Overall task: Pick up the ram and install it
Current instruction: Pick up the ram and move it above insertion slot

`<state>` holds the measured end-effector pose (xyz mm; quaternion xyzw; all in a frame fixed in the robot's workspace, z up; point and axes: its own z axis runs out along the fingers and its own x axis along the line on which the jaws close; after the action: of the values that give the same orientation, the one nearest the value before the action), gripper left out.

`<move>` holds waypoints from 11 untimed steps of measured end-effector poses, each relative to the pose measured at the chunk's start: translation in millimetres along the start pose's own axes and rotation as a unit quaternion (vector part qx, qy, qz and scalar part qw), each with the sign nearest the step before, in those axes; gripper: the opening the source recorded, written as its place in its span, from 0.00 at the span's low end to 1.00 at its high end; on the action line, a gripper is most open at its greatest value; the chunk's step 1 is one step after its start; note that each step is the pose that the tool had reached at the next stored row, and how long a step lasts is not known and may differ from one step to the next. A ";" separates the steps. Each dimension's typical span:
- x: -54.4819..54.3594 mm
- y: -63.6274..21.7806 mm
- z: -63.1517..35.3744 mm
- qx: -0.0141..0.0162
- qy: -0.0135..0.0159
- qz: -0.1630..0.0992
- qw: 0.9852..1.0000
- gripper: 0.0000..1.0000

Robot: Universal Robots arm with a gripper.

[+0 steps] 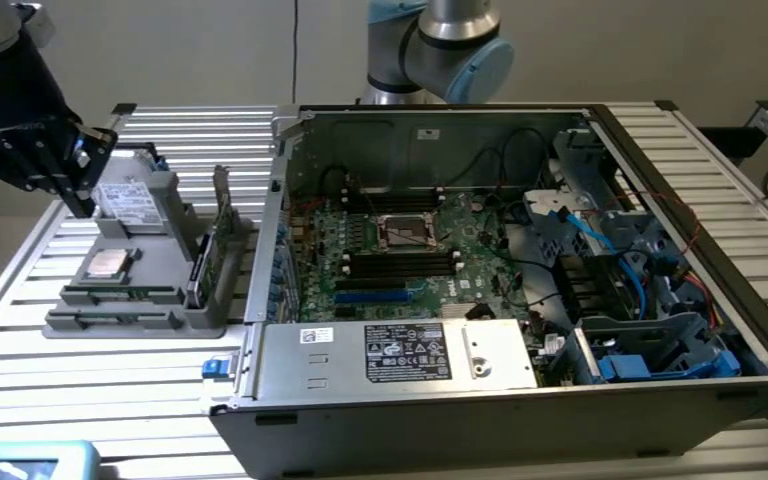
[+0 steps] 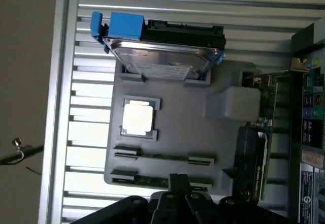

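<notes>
You have not made the pick yet: the fingers [image 1: 77, 195] are closed on nothing above the grey tray [image 1: 157, 325], where the ram [image 2: 163, 157] lies; the motherboard [image 1: 458, 255] slots look unfilled.

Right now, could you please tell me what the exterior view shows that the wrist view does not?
Exterior view adds the metal-framed processor socket on the green motherboard. Wrist view adds a thin wire with a metal end beyond the slatted table. Both share the grey parts tray, square silver processor chip and shut black claw.
</notes>
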<state>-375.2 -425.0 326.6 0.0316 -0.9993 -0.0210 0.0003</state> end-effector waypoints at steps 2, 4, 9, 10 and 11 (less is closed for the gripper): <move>0.0 0.0 0.1 0.000 0.001 -0.018 1.000 0.11; 0.0 0.0 0.1 0.000 0.001 -0.036 0.999 0.11; -0.1 0.0 0.1 0.000 0.003 -0.082 0.997 0.11; 0.0 0.0 0.1 0.000 0.004 -0.091 0.996 0.11; 0.0 0.0 0.1 0.000 0.004 -0.100 0.995 0.11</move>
<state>-375.1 -425.0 326.5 0.1310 -0.9912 -0.0209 0.0023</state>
